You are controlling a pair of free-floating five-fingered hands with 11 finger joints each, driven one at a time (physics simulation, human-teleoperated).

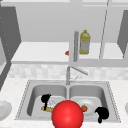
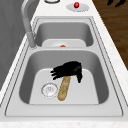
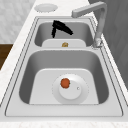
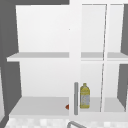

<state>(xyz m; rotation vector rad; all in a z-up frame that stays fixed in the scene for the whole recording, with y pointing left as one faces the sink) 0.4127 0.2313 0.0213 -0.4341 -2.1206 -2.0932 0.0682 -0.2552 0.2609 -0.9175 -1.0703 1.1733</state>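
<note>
We find the left hand (image 2: 67, 71) curled over the baguette (image 2: 64, 88) in the left basin (image 2: 100, 72); we advise a firm, centred grasp.

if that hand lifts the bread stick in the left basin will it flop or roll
The bread stick looks like a straight baguette, so probably stiff and light. Its rounded shape suggests it could roll sideways on the flat basin floor beside the drain if nudged. The left robot hand sits over one end, so lifting there may tip the far end down.
</note>
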